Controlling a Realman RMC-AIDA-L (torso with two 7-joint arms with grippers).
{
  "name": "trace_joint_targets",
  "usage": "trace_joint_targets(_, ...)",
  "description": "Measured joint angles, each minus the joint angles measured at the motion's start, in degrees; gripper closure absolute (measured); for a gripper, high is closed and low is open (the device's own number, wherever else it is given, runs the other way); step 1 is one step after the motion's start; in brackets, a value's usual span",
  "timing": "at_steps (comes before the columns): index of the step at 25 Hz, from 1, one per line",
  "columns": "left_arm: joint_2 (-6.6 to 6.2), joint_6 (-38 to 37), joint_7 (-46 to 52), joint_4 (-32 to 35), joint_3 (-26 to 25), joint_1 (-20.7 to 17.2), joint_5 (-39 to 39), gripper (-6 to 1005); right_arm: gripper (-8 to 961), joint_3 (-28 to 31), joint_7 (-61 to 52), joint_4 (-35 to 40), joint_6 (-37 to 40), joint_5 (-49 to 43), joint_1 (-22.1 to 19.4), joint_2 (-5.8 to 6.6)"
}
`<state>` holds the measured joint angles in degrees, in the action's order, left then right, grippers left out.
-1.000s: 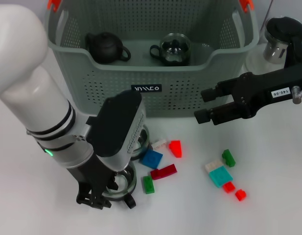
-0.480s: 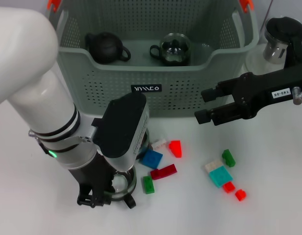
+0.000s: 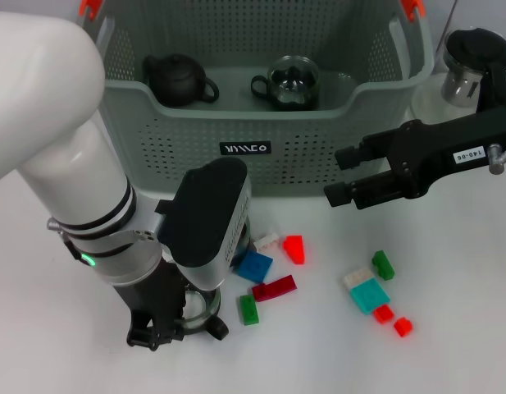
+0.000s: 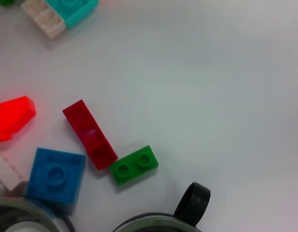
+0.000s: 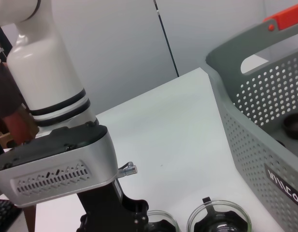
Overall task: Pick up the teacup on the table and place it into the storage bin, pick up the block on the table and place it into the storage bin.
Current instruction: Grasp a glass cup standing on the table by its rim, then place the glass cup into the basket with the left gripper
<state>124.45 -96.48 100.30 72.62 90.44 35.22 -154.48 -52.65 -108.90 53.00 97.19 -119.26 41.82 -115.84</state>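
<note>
— Where is the left gripper [image 3: 175, 328]?

— Low over the table [image 3: 449, 279], down on a glass teacup [image 3: 199, 305] in front of the storage bin [image 3: 261, 123]. Its fingers straddle the cup's rim, but the wrist housing hides most of the contact — it looks closed on the cup, though I cannot tell for sure.

— And the blocks?

— Just beside that cup: a green block [image 4: 134, 165] touching a dark red block [image 4: 89, 134], then a blue block [image 4: 55, 176] and a red wedge [image 4: 12, 117]. Another cluster with a teal block [image 3: 370, 294] lies further right.

— The other arm?

— The right gripper [image 3: 341, 175] hangs before the bin's front wall, jaws apart, holding nothing. A black teapot [image 3: 177, 79] and a glass cup [image 3: 290, 82] sit inside the bin.
</note>
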Motion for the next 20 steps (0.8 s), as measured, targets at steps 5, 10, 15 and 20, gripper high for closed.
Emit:
trace_joint_targets(5,0.00,-1.4,0.0,1.5,-0.4,-0.2,0.4,956,155,0.0,0.0,0.0,-0.1,0.1,0.1,0.00)
trace_joint_targets(10,-0.01,-5.1,0.0,3.4,-4.6,-0.1,1.7,957,156,0.0,0.0,0.0,-0.1,0.1,0.0,0.00)
trace_joint_targets(15,-0.11,-13.8,0.2,5.5,-16.0,1.9,7.6,958,156,0.0,0.0,0.0,0.4,0.1,-0.1,0.00)
trace_joint_targets(20,-0.17,-18.9,3.2,8.5,-23.3,2.9,14.7,958,157,0.0,0.0,0.0,0.7,0.1,-0.3,0.01)
